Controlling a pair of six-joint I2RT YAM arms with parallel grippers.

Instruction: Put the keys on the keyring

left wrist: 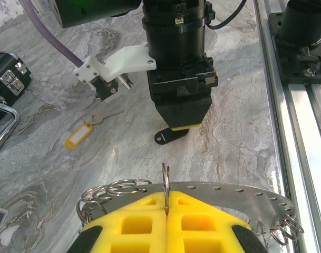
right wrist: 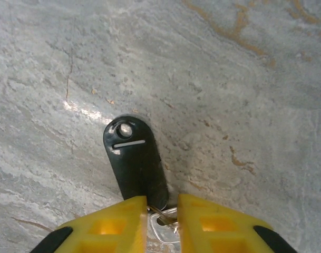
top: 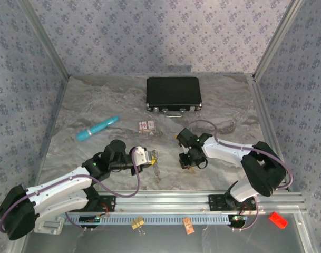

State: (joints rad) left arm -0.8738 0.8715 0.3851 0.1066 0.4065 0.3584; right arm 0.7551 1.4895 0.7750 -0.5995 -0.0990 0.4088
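Note:
In the left wrist view my left gripper (left wrist: 166, 203) is shut, its yellow fingers pinching the keyring (left wrist: 165, 179), a thin metal loop standing on edge. Below it a curved metal plate (left wrist: 239, 194) carries several spare rings (left wrist: 115, 188). My right gripper (right wrist: 163, 224) points straight down at the table. One of the keys (right wrist: 168, 234), silvery with a black oval tag (right wrist: 134, 158), lies between its fingers, its head filling the narrow gap. Another key (left wrist: 103, 116) with a yellow tag (left wrist: 78, 136) lies to the left. In the top view the left gripper (top: 149, 157) points toward the right gripper (top: 189, 162).
A black case (top: 173, 94) lies at the back, a small red-and-white card box (top: 146, 126) in front of it, a blue tube (top: 97, 128) to the left. The metal rail (top: 202, 203) runs along the near edge, with a red piece (top: 278, 219) beyond it.

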